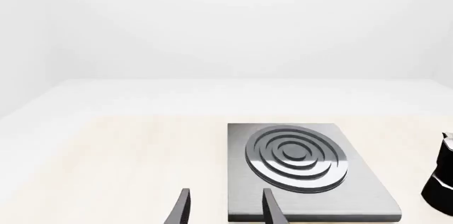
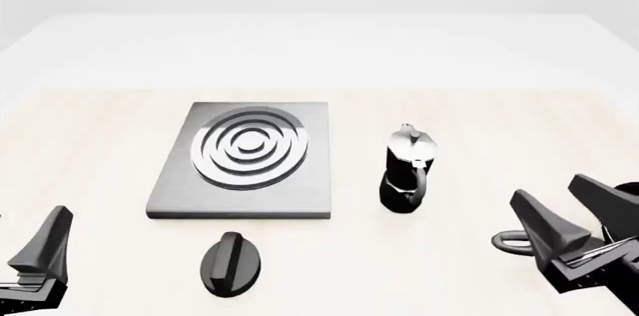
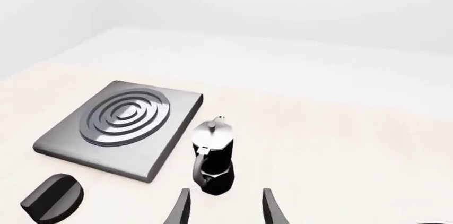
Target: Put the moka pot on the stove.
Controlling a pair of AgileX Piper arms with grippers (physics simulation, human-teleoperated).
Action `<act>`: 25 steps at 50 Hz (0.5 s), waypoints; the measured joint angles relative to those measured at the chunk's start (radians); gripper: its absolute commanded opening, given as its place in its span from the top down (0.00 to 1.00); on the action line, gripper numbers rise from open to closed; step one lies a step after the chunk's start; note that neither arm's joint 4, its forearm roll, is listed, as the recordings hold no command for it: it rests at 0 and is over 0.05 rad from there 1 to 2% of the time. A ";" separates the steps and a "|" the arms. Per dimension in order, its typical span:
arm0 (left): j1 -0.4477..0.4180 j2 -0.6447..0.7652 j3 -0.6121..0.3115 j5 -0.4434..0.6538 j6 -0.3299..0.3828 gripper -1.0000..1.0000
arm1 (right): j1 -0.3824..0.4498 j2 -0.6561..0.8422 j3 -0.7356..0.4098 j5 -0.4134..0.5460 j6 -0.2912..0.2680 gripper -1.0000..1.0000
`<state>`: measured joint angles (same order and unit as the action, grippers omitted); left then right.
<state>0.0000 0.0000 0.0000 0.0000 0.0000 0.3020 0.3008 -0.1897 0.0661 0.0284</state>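
The pot stands upright on the table, just right of the stove and apart from it, its curved handle turned toward the near side. The stove lies flat left of centre with nothing on its rings. A black knob sits on the table near the stove's near edge.

The step in hand looks like the approach: nothing is gripped yet. The right gripper hangs at the near right, short of the pot and apart from it, jaws spread wide with nothing between them; the right wrist view has the pot just ahead of the fingertips. The left gripper waits at the near left, aimed at the stove's near edge, jaws also parted and empty.

The right arm is the nearer one, so the next move probably falls to it: reach forward and left, bring the jaws around the pot's body or handle, and close. After that, a lift clear of the stove's raised edge, a carry left, and a set-down on the rings
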 measured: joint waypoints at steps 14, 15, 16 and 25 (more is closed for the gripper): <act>0.000 0.000 0.000 0.000 0.000 0.00 | 0.026 0.137 0.042 -0.148 0.022 0.00; 0.000 0.000 0.000 0.000 0.000 0.00 | 0.027 0.147 0.043 -0.157 0.022 0.00; 0.000 0.000 0.000 0.000 0.000 0.00 | 0.029 0.157 0.045 -0.167 0.024 0.00; 0.000 0.000 0.000 0.000 0.000 0.00 | 0.042 0.256 0.059 -0.270 0.036 0.00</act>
<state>0.0000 0.0000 0.0000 0.0000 0.0000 0.3443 0.5573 -0.1309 -0.2040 0.0648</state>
